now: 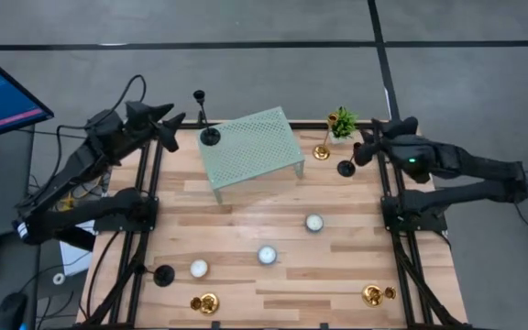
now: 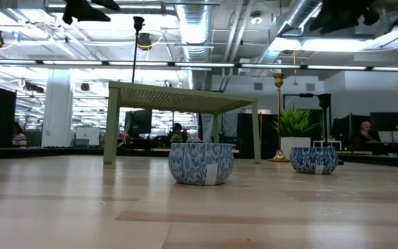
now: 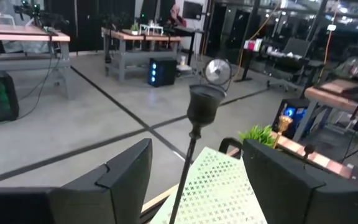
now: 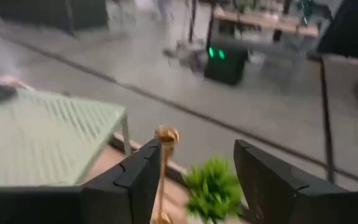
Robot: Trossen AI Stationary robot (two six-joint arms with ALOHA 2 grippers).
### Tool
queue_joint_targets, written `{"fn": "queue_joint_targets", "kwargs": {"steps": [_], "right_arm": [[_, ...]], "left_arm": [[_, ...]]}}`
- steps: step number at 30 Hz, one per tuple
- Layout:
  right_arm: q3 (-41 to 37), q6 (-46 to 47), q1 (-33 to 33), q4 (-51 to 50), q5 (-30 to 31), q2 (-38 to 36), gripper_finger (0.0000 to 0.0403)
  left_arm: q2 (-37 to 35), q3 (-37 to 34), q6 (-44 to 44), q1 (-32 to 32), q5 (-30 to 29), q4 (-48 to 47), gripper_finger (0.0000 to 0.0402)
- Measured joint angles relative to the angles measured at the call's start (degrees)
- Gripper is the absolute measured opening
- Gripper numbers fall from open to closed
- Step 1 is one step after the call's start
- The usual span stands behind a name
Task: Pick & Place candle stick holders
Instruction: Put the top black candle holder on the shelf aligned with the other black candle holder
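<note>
Two arms flanking a wooden tabletop [image 1: 246, 229], overhead view. Left hand [image 1: 174, 122] hovering at about 10 o'clock over the far left corner, fingers [image 3: 114, 180] spread wide, holding nothing, aiming at the tall black candle stick holder [image 1: 207, 124]; holder's disc base sitting on the left end of the pale green mesh stand [image 1: 255, 147], its cup [image 3: 204, 102] showing between the fingers in the left wrist view. Right hand [image 1: 367, 145] hanging at about 2 o'clock near the far right edge, fingers [image 4: 126, 177] likewise parted wide and empty, looking toward the tall gold holder [image 1: 323, 147] and the small green plant [image 1: 342, 121] just beside it. Second black holder [image 1: 346, 167] standing just below the right hand; third black holder [image 1: 163, 274] resting at about 8 o'clock by the left edge. Squat gold holders standing at the near edge: one [image 1: 205, 302] at 7 o'clock, one [image 1: 374, 294] at 5 o'clock. Three white candles in bowls sitting across the near half, well apart.
</note>
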Motion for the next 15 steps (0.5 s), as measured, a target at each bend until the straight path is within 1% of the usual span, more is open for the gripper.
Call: {"fn": "queue_joint_targets", "kwargs": {"steps": [3, 7, 10, 12, 15], "right_arm": [[2.6, 8.3, -0.7, -7.9, -1.9, 3.8, 0.0213], [2.8, 19.0, -1.9, -16.2, -8.5, 7.1, 0.0241], [2.8, 27.4, -2.2, -21.8, -12.7, 7.7, 0.0254], [2.8, 33.1, -2.0, -25.0, -13.8, 7.7, 0.0255], [2.8, 38.7, -1.0, -29.0, -14.0, 7.7, 0.0253]], "left_arm": [[-0.5, 0.0, -0.7, 0.0, 0.7, 0.0, 0.0250], [-0.9, 0.1, -1.5, 0.0, 2.3, 0.1, 0.0250], [-0.8, 0.1, -1.6, 0.0, 3.2, 0.0, 0.0250], [-0.8, 0.1, -1.6, 0.0, 3.3, 0.0, 0.0250], [-0.9, 0.1, -1.6, 0.0, 3.3, 0.1, 0.0250]]}}
